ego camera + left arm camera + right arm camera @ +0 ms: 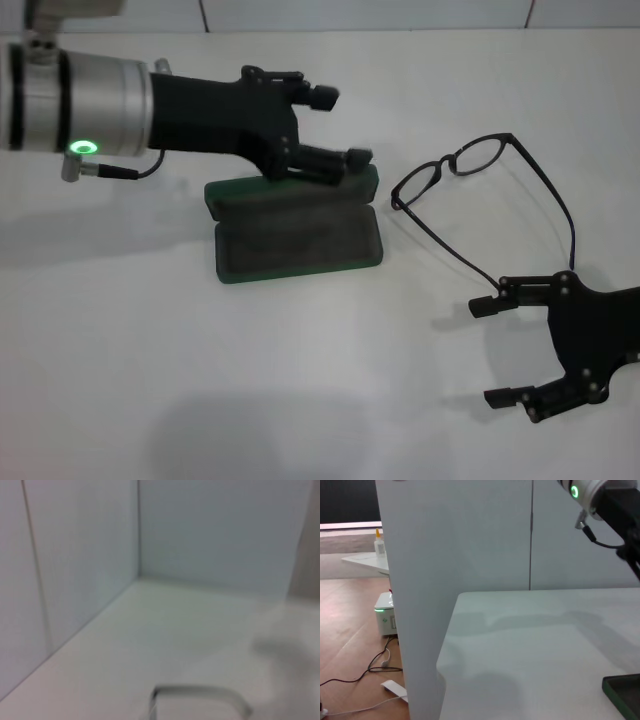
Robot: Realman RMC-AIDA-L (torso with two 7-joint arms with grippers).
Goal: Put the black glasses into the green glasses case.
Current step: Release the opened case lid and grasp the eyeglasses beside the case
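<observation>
Lying open in the middle of the head view, the dark green felt-covered rectangular glasses case (297,242) rests on the plain white table (150,340), its greyish lining facing up and its lid (225,193) folded back toward the upper part of the frame. The left claw (335,125), black and mounted on a silver arm with a green light, reaches in from the upper left of the frame; its two fingers are spread apart, the lower finger (340,160) over the back edge of the case at the lid, the upper one clear of it.

To the right of the case, the thin black-framed glasses (470,165) with rounded clear lenses sit on the table, apart from the case, with their long slim temple arms stretching toward the lower right. The right claw (493,352) is at the lower right of the frame, fingers spread wide; its upper fingertip (484,306) lies just at the end of one temple arm, whether touching I cannot tell.

A corner of the green case (624,694) shows in the right wrist view.
</observation>
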